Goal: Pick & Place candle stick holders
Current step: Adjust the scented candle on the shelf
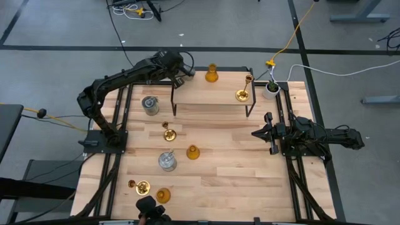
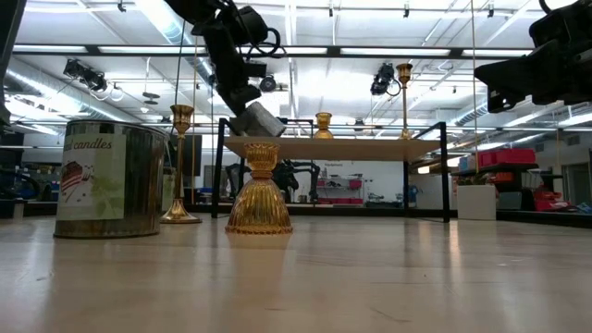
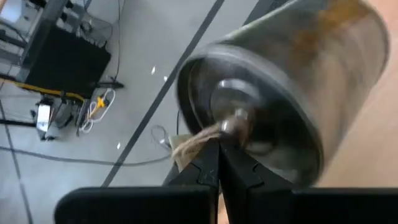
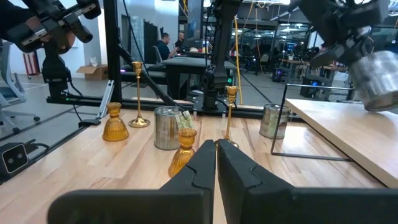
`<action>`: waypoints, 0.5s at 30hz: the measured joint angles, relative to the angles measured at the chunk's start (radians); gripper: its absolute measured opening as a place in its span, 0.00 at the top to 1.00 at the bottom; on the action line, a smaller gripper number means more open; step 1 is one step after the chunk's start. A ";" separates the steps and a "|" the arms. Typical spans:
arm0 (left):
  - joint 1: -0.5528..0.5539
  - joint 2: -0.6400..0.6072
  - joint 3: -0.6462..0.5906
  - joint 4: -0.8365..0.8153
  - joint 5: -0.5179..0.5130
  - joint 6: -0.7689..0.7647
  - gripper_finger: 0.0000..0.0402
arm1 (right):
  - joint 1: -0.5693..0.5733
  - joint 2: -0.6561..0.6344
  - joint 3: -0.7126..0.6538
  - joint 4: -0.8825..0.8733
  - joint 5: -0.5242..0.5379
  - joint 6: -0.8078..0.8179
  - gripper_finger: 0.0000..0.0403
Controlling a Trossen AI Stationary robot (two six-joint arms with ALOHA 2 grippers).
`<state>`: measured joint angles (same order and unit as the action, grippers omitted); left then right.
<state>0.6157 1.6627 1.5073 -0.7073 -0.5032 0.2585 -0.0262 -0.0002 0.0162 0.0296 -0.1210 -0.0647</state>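
Left gripper [image 1: 186, 70]: you have its fingers pinched on the central knob of a silvery metal holder [image 3: 283, 87], lifted and tilted just over the far-left corner of the raised shelf [image 1: 200, 97].
Carried holder: in the low view it hangs touching or barely above the shelf's left edge (you cannot tell which from here).
Shelf room: beyond your gripper an amber holder [image 1: 212, 74] stands at the back edge; a brass holder [image 1: 243, 94] sits far along toward the right end, with bare board between them.
Shelf edge: the left legs drop straight below your gripper; a second silvery holder [image 1: 150, 105] stands on the table [image 1: 237, 169] just outside them.
Table below: two brass, two amber and one more silvery holder are scattered toward the front, well apart from your gripper.
Right gripper [image 1: 270, 133]: fingers pressed together, holding nothing, parked over the table's right edge, well apart from the shelf.
White pot [image 1: 271, 88]: it stands by the shelf's far right corner.
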 joint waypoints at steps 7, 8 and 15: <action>-0.002 -0.004 0.006 0.008 0.006 0.000 0.97 | 0.000 0.000 0.000 0.000 0.000 0.000 0.95; -0.002 -0.005 0.006 0.010 0.006 0.000 0.97 | 0.000 0.000 0.000 0.000 0.000 0.000 0.95; -0.015 -0.005 0.007 0.012 0.005 -0.003 0.97 | 0.000 0.000 0.000 0.000 0.000 0.000 0.95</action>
<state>0.6006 1.6577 1.5139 -0.6949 -0.4978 0.2550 -0.0263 -0.0002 0.0162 0.0296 -0.1207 -0.0648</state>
